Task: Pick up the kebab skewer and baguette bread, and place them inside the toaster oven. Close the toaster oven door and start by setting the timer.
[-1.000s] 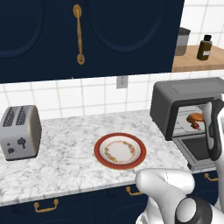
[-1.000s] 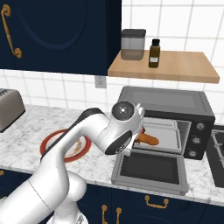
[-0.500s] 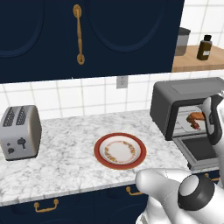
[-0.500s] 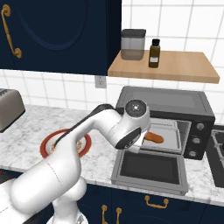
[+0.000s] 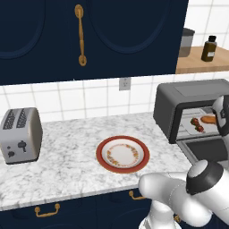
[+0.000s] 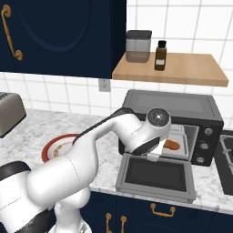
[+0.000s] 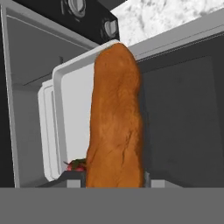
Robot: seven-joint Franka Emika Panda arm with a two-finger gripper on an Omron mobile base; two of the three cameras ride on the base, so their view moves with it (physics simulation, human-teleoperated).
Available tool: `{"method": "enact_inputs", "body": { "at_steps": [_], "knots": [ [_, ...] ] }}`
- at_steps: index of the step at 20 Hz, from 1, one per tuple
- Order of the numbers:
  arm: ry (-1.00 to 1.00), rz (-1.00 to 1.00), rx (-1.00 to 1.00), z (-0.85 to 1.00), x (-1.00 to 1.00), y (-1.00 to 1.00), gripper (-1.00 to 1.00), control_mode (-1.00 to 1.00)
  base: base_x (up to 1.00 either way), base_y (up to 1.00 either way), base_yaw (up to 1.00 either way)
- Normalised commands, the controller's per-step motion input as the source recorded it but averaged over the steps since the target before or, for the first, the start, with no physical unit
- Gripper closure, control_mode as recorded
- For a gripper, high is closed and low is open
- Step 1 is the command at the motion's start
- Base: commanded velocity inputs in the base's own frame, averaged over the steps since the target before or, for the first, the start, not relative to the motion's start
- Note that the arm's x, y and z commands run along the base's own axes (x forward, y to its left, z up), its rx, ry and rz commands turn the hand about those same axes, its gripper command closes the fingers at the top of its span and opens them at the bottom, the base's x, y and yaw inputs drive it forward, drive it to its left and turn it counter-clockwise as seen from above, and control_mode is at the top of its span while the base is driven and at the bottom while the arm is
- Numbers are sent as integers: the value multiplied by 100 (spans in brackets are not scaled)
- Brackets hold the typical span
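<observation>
Orange-brown baguette bread [image 7: 116,118] runs up centre of hand view, its near end gripped betw the jaws, far end over the pale tray [image 7: 70,109] inside toaster oven [image 6: 182,107]. Kebab skewer [image 5: 197,125] lies on that tray, right of left base view. Toaster oven door [image 6: 157,177] hangs dropped open. Plate [image 5: 122,154] mid-counter [image 5: 67,170].

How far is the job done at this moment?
Done: the kebab skewer lies inside the toaster oven. In hand: the gripper holds the baguette bread over the oven's tray. Left: release it, close the open toaster oven door, set the timer.
</observation>
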Motion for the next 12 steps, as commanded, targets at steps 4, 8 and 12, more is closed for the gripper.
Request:
{"method": "enact_inputs", "body": {
  "at_steps": [4, 8, 12],
  "knots": [
    [0, 2, 1, -1, 22, -16, 100, -100, 0, 0, 0],
    [0, 0, 7, -11, 10, 0, 100, -100, 0, 0, 0],
    [0, 0, 9, -15, 18, 0, 100, -100, 0, 0, 0]
  ]
}}
